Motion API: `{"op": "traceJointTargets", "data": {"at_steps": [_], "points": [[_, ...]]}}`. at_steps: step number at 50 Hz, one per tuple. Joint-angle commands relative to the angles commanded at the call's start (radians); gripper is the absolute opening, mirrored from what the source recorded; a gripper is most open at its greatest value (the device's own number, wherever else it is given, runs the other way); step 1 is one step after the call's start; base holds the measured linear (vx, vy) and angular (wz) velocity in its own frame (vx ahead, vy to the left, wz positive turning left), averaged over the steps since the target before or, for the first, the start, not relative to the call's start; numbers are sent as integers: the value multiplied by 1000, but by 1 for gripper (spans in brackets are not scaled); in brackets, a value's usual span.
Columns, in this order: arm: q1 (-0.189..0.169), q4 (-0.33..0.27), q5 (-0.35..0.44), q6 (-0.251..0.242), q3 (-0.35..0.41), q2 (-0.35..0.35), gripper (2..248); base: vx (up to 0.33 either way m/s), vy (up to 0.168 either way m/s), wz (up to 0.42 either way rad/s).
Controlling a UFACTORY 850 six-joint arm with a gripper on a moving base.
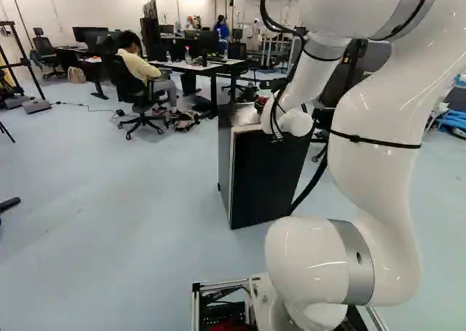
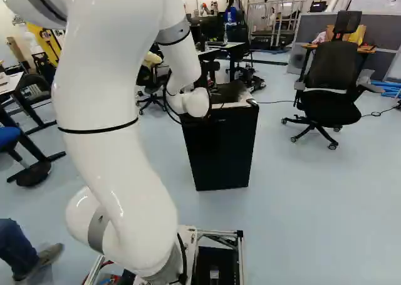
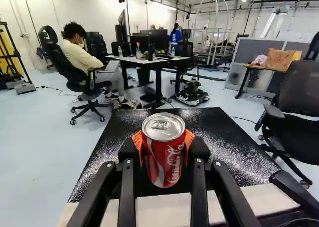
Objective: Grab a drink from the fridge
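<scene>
Room: a bright workspace with a pale blue floor (image 3: 40,147), a black desk (image 3: 130,61) beyond the fridge and a black office chair (image 2: 332,81) well apart at its right in the right base view.
Fridge: a low cabinet with a dark front (image 2: 220,150); its glossy black top (image 3: 224,152) is edged by a pale strip (image 3: 269,201).
Arm: the white arm (image 2: 106,109) reaches ahead to the fridge top, its wrist low over it.
Can: a red drink can (image 3: 163,162), upright, between the fingers and over the fridge top; whether its base touches that surface cannot be told.
Gripper: the black gripper (image 3: 163,146) is clamped on the can, one orange pad (image 3: 137,145) against each side.
Weight: probably light to moderate; if full, the liquid would shift with a quick swing.
Wall: thin metal, likely firm while sealed, yet easily dented by too hard a squeeze.
Surface: smooth and round, so it could slip or turn, more so if chilled and damp; the soft-looking pads should help.
Hold: the upper body, just under the shoulder, is a sound place, taken from two opposite sides, with the silver lid (image 3: 163,127) and its tab left alone.
Next: likely a straight, slow lift, the can kept level and the grip steady.
</scene>
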Motion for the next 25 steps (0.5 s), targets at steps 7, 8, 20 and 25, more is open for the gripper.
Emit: {"op": "traceJointTargets", "data": {"at_steps": [7,8,20,25], "points": [[15,20,-8,-7,43,38,100,0,0,0],[18,23,-9,-8,50,44,100,0,0,0],[48,65,-26,-21,138,121,100,0,0,0],[63,84,-34,-28,179,158,100,0,0,0]]}}
